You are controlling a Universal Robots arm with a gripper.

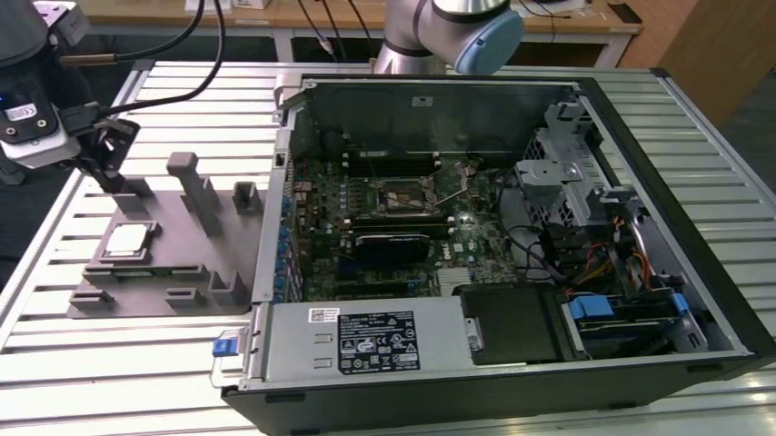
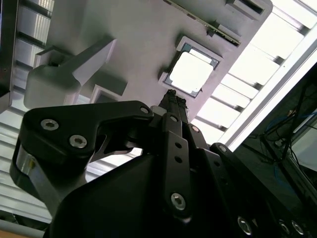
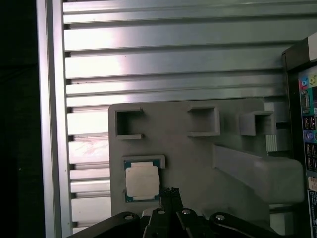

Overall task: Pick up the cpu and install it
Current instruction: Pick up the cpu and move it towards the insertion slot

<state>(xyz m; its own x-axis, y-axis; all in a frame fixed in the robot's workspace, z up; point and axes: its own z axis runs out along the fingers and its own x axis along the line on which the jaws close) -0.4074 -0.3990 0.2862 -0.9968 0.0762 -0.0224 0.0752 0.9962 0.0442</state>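
The cpu (image 1: 127,239) is a small square chip with a silver top. It lies flat in a recess of the grey fixture (image 1: 158,283) on the exterior view's left. My gripper (image 1: 112,177) hangs above the fixture's far side, just behind the cpu and apart from it. In both wrist views its black fingertips (image 2: 173,97) (image 3: 171,191) are pressed together with nothing between them, a short way from the cpu (image 2: 193,69) (image 3: 142,181). The open socket (image 1: 404,195) sits in the middle of the motherboard inside the open computer case (image 1: 697,272).
The fixture (image 3: 198,153) carries raised posts (image 1: 184,177) and several empty slots. The case wall (image 1: 285,182) rises right beside it. A grey box with a white label (image 1: 363,341) lies at the case's near side. All of this stands on a slatted metal table (image 1: 122,372).
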